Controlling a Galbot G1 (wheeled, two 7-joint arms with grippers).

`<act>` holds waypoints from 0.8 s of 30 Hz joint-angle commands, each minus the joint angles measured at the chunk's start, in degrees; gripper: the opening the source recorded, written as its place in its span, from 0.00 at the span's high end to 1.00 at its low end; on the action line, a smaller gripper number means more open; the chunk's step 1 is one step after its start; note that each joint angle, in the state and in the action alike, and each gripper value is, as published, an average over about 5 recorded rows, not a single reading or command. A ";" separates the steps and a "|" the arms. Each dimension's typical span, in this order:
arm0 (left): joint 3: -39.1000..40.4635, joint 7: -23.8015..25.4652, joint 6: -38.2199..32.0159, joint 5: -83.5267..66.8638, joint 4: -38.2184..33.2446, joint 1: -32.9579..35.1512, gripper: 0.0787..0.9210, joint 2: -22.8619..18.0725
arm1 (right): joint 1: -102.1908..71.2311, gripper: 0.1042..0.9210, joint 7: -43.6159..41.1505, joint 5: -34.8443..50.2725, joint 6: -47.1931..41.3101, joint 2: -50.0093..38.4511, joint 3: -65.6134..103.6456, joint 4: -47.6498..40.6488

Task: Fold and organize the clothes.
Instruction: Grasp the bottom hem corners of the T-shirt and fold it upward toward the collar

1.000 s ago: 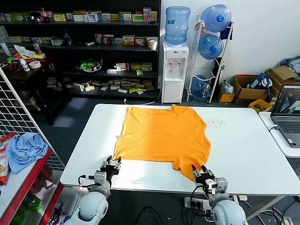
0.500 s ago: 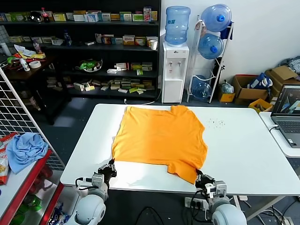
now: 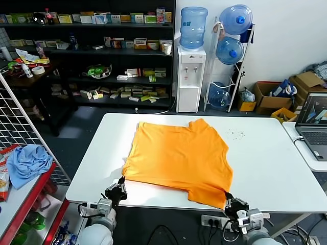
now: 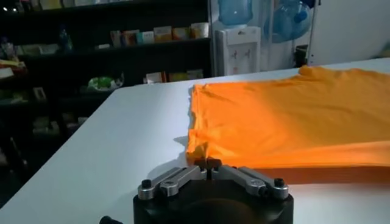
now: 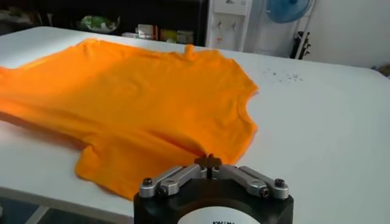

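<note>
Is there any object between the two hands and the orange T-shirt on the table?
No. The left hand is shut on the orange T-shirt at its near left corner, and the right hand is shut on its near right edge, so nothing visible stands between them.

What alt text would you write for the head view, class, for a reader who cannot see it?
An orange T-shirt lies spread on a white table, both robot hands pinching its near edge: the left hand at one corner, the right hand at the other. Stocked shelves and water bottles stand behind.
</note>
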 commanded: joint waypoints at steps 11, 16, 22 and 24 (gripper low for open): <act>-0.02 -1.46 -3.28 4.87 -5.79 3.81 0.98 0.99 | -0.14 0.98 -0.45 -2.52 7.01 -5.08 1.32 1.61; 1.84 -1.47 -4.04 5.49 -0.08 -2.47 0.98 -0.07 | 8.36 0.98 -1.39 -1.75 9.33 -6.26 0.49 -5.04; 4.26 -2.00 -3.41 4.19 6.71 -9.22 0.98 -0.29 | 16.65 0.98 -1.77 -0.04 10.47 -7.97 -1.41 -12.89; 5.08 -2.16 -2.89 3.25 8.67 -11.49 0.98 -0.38 | 19.28 0.98 -1.77 0.32 10.40 -8.27 -2.48 -15.27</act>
